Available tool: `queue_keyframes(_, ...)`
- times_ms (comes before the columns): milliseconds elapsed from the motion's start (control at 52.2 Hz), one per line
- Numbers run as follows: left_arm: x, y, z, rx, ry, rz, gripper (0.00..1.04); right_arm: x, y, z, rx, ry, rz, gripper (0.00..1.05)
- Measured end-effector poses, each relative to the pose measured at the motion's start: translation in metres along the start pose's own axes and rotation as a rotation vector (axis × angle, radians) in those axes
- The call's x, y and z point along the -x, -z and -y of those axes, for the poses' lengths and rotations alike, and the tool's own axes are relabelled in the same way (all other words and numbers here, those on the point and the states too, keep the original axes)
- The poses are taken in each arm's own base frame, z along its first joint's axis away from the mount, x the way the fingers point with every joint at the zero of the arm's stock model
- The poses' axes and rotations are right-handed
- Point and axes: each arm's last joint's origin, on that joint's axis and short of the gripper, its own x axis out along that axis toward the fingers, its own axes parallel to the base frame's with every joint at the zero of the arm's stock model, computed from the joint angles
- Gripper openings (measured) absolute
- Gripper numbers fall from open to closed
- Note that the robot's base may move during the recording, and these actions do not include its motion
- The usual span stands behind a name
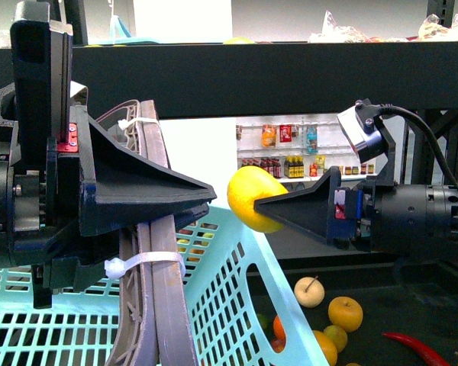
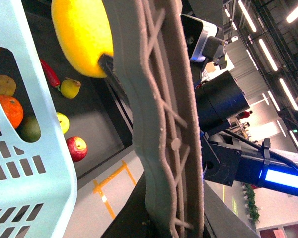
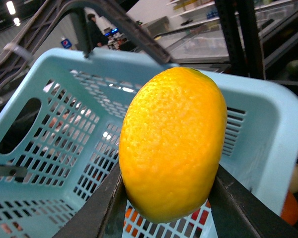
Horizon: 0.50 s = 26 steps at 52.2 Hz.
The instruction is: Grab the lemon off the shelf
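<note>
Lemon off the shelf — the right claw clamps the yellow fruit between its dark wedge-shaped fingers and holds it in the air, below the lip of the rack's upper black deck and just above the corner rim of a pale turquoise basket. In the right wrist view the fruit fills the middle of the picture, with the basket's slotted walls directly behind it.

The left claw crowds the left half of the front view. It is closed around the basket's grey-brown handle, which carries white zip ties and rises between its fingers; the same ribbed handle blocks most of the left wrist view.

Beyond the basket, on the lower dark deck, loose produce lies scattered: a cream-coloured apple, a yellow-orange fruit beside it, and a red chilli toward the right. Fruit seen through the basket's slots sits too hidden to name. Behind the rack, well apart, white wall shelves hold rows of small bottles.
</note>
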Motion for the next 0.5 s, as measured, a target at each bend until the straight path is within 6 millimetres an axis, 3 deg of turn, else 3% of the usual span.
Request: queue_keyframes(498, 0.0, 0.0, 0.0, 0.0, 0.0, 0.0, 0.1, -0.011, 0.036, -0.015, 0.13, -0.076, -0.144, 0.4)
